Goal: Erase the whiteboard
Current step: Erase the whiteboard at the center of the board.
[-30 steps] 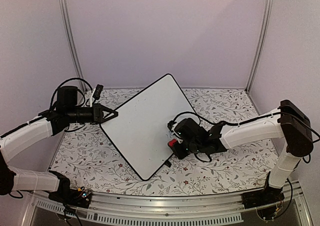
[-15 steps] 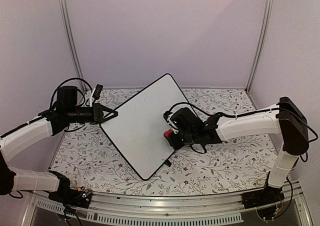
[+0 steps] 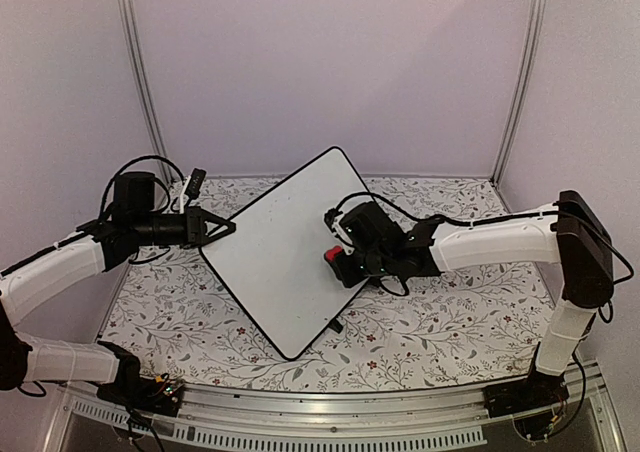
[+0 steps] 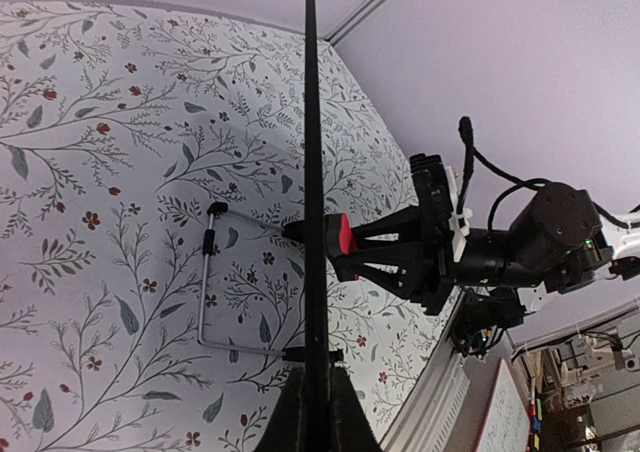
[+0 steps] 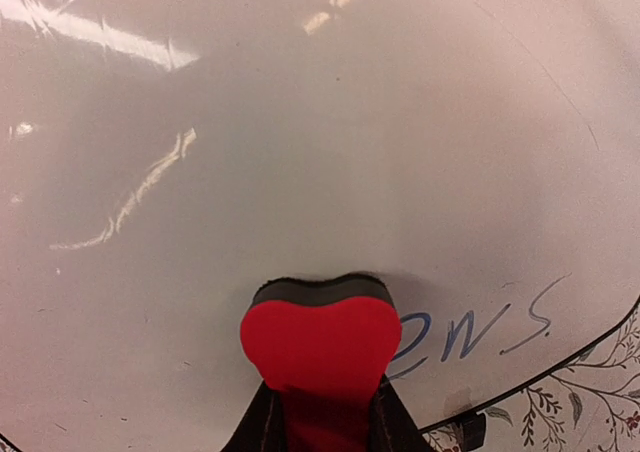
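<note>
The whiteboard [image 3: 275,262] stands tilted on the table, one corner pointing away from me. My left gripper [image 3: 226,229] is shut on its left corner, and in the left wrist view the black frame [image 4: 310,152] runs edge-on out of the jaws [image 4: 311,392]. My right gripper [image 3: 343,262] is shut on a red eraser [image 3: 332,254] whose dark felt presses on the board face [image 5: 300,122]. In the right wrist view the eraser [image 5: 320,337] sits just left of blue-grey handwriting [image 5: 470,330] near the board's lower edge.
A bent wire stand [image 4: 205,302] props the board from behind on the floral tablecloth [image 3: 440,312]. Purple walls close the back and sides. A metal rail [image 3: 330,417] runs along the near edge.
My right gripper has slid the eraser up and left across the board face, away from the lower right edge. The left arm and the board have not moved.
</note>
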Robot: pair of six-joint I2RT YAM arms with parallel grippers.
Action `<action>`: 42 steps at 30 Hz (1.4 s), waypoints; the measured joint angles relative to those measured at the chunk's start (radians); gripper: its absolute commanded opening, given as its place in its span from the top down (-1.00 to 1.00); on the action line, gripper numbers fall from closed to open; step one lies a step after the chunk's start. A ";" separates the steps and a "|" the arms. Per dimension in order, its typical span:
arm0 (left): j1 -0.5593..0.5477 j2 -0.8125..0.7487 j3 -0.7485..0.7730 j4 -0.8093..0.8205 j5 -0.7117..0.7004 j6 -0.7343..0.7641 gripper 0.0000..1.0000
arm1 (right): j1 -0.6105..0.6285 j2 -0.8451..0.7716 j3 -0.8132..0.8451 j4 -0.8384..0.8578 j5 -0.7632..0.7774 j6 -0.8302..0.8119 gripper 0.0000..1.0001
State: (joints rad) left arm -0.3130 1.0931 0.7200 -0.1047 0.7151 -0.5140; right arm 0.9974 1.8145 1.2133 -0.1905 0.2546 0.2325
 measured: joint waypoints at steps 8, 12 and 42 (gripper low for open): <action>0.000 0.000 0.000 0.000 -0.001 0.000 1.00 | -0.002 0.000 -0.015 0.024 -0.009 0.003 1.00; 0.000 0.000 0.000 0.000 -0.002 -0.003 1.00 | -0.002 -0.002 -0.034 0.053 -0.021 0.013 1.00; 0.000 0.000 0.000 0.000 -0.001 -0.003 1.00 | -0.003 -0.037 -0.169 0.143 -0.043 0.049 1.00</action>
State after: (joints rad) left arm -0.3130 1.0931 0.7200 -0.1047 0.7139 -0.5171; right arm 0.9943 1.7775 1.0443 -0.0471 0.2119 0.2813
